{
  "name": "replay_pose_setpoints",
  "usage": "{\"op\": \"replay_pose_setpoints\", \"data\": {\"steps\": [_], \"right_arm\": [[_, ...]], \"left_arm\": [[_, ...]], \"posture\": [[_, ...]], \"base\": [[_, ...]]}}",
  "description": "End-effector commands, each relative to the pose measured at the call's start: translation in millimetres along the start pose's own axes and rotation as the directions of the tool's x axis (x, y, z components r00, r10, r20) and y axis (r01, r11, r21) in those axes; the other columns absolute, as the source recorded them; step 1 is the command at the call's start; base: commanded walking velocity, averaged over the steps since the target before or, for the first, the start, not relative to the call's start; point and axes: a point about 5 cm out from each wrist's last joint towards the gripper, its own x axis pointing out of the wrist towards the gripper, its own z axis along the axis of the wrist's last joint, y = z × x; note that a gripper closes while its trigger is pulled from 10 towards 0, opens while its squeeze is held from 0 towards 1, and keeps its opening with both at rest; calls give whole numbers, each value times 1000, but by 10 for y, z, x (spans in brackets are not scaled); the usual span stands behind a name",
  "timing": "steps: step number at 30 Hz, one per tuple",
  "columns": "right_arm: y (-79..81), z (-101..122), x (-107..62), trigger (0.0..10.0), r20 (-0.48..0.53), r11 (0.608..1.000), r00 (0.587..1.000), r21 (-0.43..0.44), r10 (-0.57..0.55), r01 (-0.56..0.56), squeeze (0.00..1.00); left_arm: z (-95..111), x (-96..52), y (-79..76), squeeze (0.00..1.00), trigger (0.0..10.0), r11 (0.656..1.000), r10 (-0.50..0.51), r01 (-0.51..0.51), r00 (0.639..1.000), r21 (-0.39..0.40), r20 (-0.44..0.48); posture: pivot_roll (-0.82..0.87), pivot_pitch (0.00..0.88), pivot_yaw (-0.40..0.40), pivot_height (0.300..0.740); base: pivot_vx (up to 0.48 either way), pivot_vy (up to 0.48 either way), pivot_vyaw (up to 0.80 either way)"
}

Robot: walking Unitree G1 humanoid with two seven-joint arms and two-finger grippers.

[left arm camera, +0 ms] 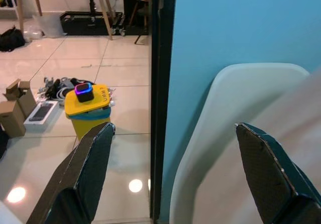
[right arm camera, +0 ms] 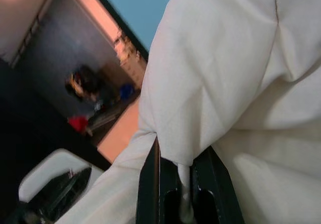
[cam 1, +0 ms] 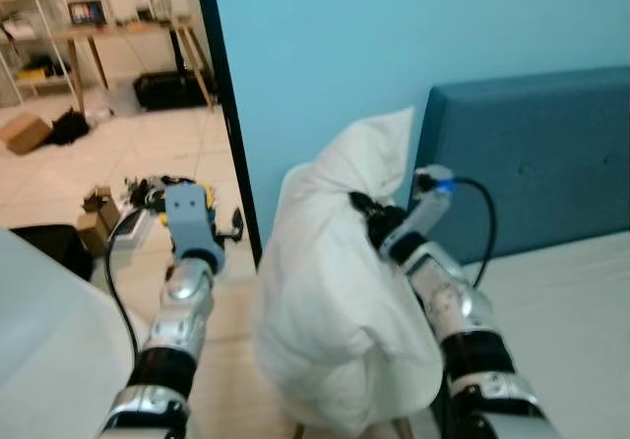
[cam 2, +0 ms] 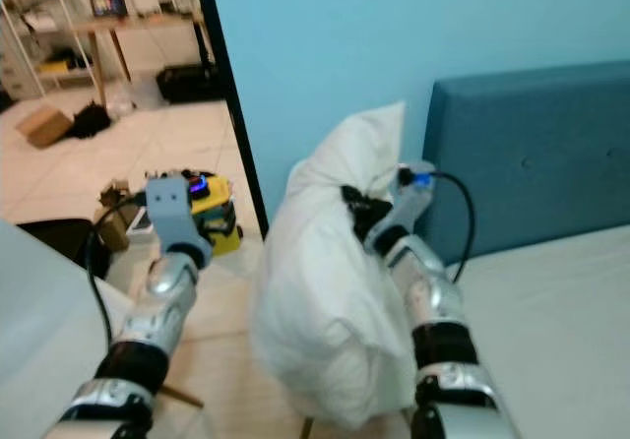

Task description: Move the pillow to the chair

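A white pillow [cam 1: 330,331] hangs bunched in the middle, in front of the blue wall. My right gripper [cam 1: 366,213] is shut on a fold near its top; in the right wrist view the fingers [right arm camera: 150,184] pinch the cloth. My left gripper [left arm camera: 173,128] is raised to the left of the pillow, open and holding nothing. Beyond its fingers [left arm camera: 90,163] stands the rounded back of a white chair [left arm camera: 235,113] against the wall. Wooden legs [cam 1: 297,429] show just under the pillow.
A bed with a white sheet [cam 1: 561,282] and a blue headboard [cam 1: 532,154] lies to the right. A dark door frame [cam 1: 231,114] stands left of the wall. A yellow bin [left arm camera: 88,108], cardboard boxes [left arm camera: 12,116] and cables lie on the tiled floor.
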Motion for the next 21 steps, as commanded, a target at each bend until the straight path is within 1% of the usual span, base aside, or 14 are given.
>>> {"op": "replay_pose_setpoints", "data": {"steps": [1, 3, 4, 6, 7, 8, 9, 10, 11, 12, 15, 17, 19, 21], "right_arm": [[-2, 18, -9, 10000, 23, 1000, 1000, 18, 6, -6, 0], [-111, 7, -49, 10000, 27, 998, 998, 45, -53, 52, 0], [-111, 7, -49, 10000, 27, 998, 998, 45, -53, 52, 0], [-233, -20, -100, 10000, 20, 990, 992, 77, -122, 120, 0], [-233, -20, -100, 10000, 20, 990, 992, 77, -122, 120, 0], [-358, -89, -167, 10000, -16, 978, 982, 83, -190, 191, 0], [-436, -137, -217, 10000, -43, 968, 971, 81, -234, 237, 0], [-436, -137, -217, 10000, -43, 968, 971, 81, -234, 237, 0], [-533, -189, -291, 10000, -67, 952, 955, 85, -289, 294, 0], [-610, -241, -359, 10000, -93, 938, 938, 64, -335, 341, 0], [-683, -299, -436, 10000, -121, 922, 918, 36, -378, 384, 0], [-695, -316, -454, 10000, -128, 920, 914, 30, -385, 391, 0], [-728, -394, -503, 10000, -173, 909, 894, -33, -414, 415, 0], [-737, -423, -519, 10000, -191, 905, 885, -54, -424, 422, 0]], "left_arm": [[-18, -4, 35, 0, 10000, 1000, 8, -8, 1000, 6, -8], [-17, -6, 34, 0, 10000, 1000, 8, -8, 1000, 5, -8], [-17, -6, 34, 0, 10000, 1000, 8, -8, 1000, 5, -8], [-16, -6, 29, 0, 10000, 1000, 7, -7, 1000, 5, -8], [-16, -6, 29, 0, 10000, 1000, 7, -7, 1000, 5, -8], [-16, -5, 27, 0, 10000, 1000, 6, -6, 1000, 5, -9], [-16, -4, 25, 0, 10000, 1000, 6, -6, 1000, 5, -9], [-16, -4, 25, 0, 10000, 1000, 6, -6, 1000, 5, -9], [-21, -6, 24, 0, 10000, 1000, 6, -6, 1000, 5, -10], [-31, -10, 28, 0, 10000, 1000, 6, -6, 1000, 4, -13], [-63, -22, 42, 0, 10000, 1000, 12, -12, 1000, 1, -22], [-79, -28, 49, 0, 10000, 1000, 16, -16, 1000, -1, -26], [-164, -54, 92, 0, 10000, 999, 39, -40, 998, -23, -58], [-195, -64, 108, 0, 10000, 998, 46, -49, 996, -32, -71]], "posture": [[-9, 0, 59, 740], [-10, 0, 59, 740], [-10, 0, 59, 740], [-12, 0, 59, 740], [-12, 0, 59, 740], [-14, 0, 60, 735], [-14, 0, 60, 730], [-14, 0, 60, 730], [-16, 0, 61, 725], [-17, 0, 63, 720], [-17, 0, 65, 710], [-17, 0, 65, 705], [-21, 0, 68, 695], [-21, 0, 68, 690]], "base": [[0, 0, 0], [0, 0, 0], [0, 0, 0], [0, 0, 0], [0, 0, 0], [0, 0, 0], [0, 0, 0], [0, 0, 0], [0, 0, 0], [0, 0, 0], [0, 0, 0], [0, 0, 0], [0, 0, 0], [0, 0, 0]]}}
